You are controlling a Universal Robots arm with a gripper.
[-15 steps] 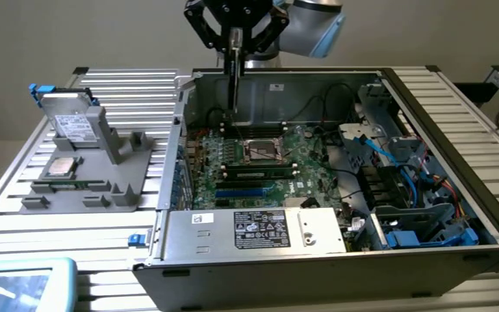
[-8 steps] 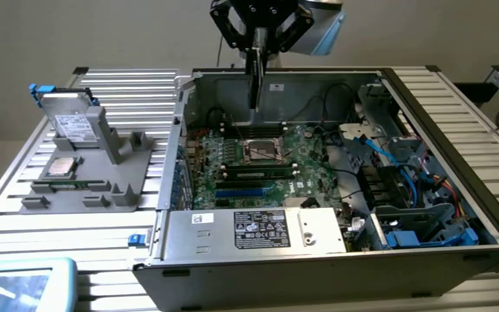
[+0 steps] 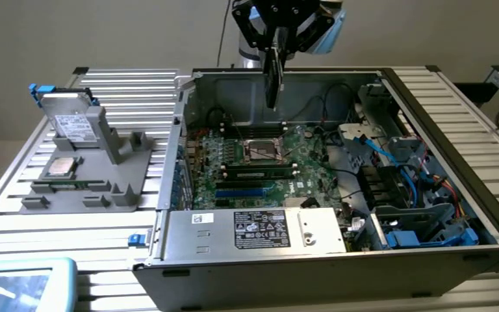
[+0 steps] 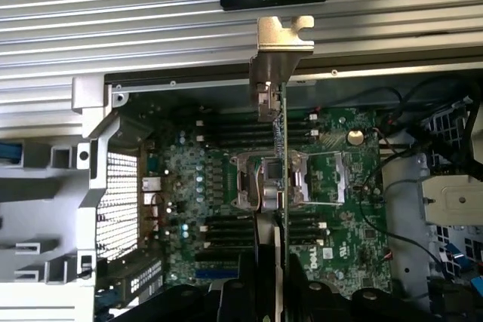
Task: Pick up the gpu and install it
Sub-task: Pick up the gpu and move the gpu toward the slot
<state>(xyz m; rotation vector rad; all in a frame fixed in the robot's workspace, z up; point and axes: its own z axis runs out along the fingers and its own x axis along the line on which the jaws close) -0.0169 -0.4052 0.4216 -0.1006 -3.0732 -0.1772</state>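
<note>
My claw [image 3: 277, 36] was clamped on the gpu [image 3: 272, 75], card hanging edge-down above the motherboard [image 3: 314, 156] in the open PC case [image 3: 319, 270].

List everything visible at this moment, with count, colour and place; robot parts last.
table: one, silver, slatted, under everything
computer case: one, dark grey, side open, on the table
motherboard: one, green, on the case floor
power supply: one, silver with a label, inside the case at the edge nearest the exterior camera
holder: one, grey, on the table, to the exterior view's left of the case
drive: one, silver with blue clips, propped upright in the holder
processor chip: one, silvery, flat on the holder
gpu: one, black with a silvery bracket, hanging on edge above the open case
fingers: black, shut on the gpu
</note>
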